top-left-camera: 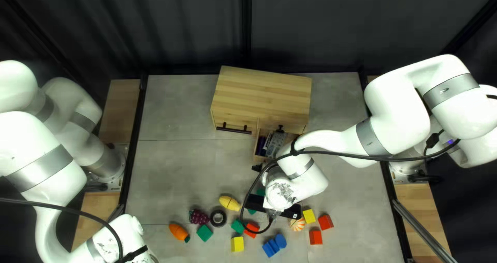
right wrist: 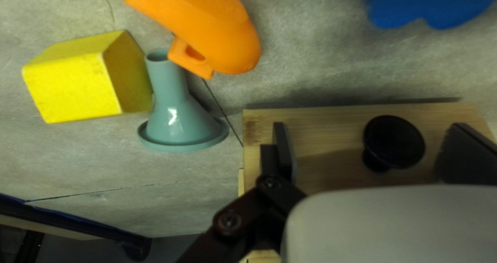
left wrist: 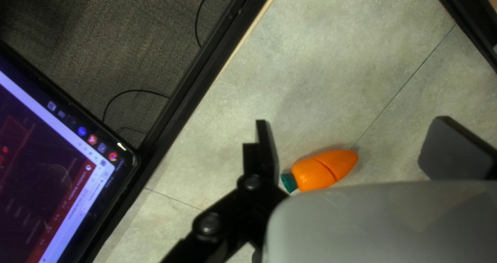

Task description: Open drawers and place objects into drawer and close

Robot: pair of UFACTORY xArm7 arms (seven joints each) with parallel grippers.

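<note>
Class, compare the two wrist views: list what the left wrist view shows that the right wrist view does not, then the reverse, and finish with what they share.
Left wrist view only: a toy carrot, a lit screen and dark carpet.

Right wrist view only: a yellow block, a grey-green funnel shape, an orange piece, a blue piece and a wooden drawer front with a black knob.

Both: grey tabletop and an open gripper.

Text, labels, brands, numbers, signs: none readable. Screen (left wrist: 57, 170) in left wrist view: fine print, illegible. Dark markings (top-left-camera: 282, 192) on right arm's white housing (top-left-camera: 312, 184) in top left view: not resolvable as characters.
</note>
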